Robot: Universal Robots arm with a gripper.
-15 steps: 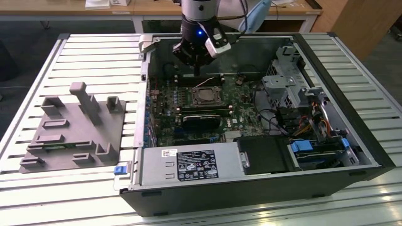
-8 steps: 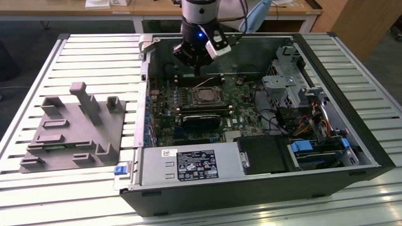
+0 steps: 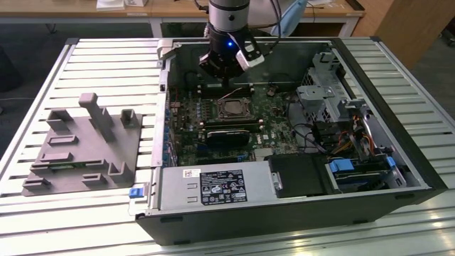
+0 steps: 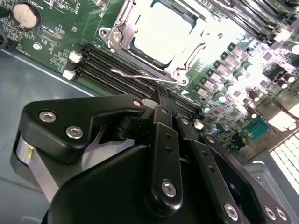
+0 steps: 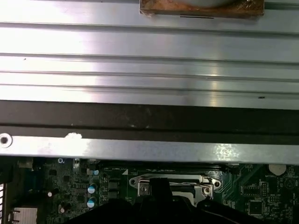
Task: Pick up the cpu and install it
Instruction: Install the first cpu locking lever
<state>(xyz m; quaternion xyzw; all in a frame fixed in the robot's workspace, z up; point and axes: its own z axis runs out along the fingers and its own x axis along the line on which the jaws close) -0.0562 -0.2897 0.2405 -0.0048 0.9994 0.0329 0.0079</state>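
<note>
The cpu (image 3: 233,109) lies flat in the motherboard socket (image 3: 219,101) inside the open computer case, its silver top glaring bright in the second wrist view (image 4: 161,28). The socket's metal frame stands open around it and a thin wire lever (image 4: 140,75) runs along the side nearest the gripper. My gripper (image 3: 228,85) hangs just beyond the socket's far edge, over the black memory slots (image 4: 107,70). Its black fingers (image 4: 160,100) meet at the tips, shut with nothing between them. They are apart from the cpu.
A grey fixture block (image 3: 82,144) with upright posts sits on the slatted table at the exterior view's left. Inside the case are a power supply (image 3: 213,186), a drive cage (image 3: 323,98), cables (image 3: 341,141) and the case's rear wall (image 5: 149,149) close behind the gripper.
</note>
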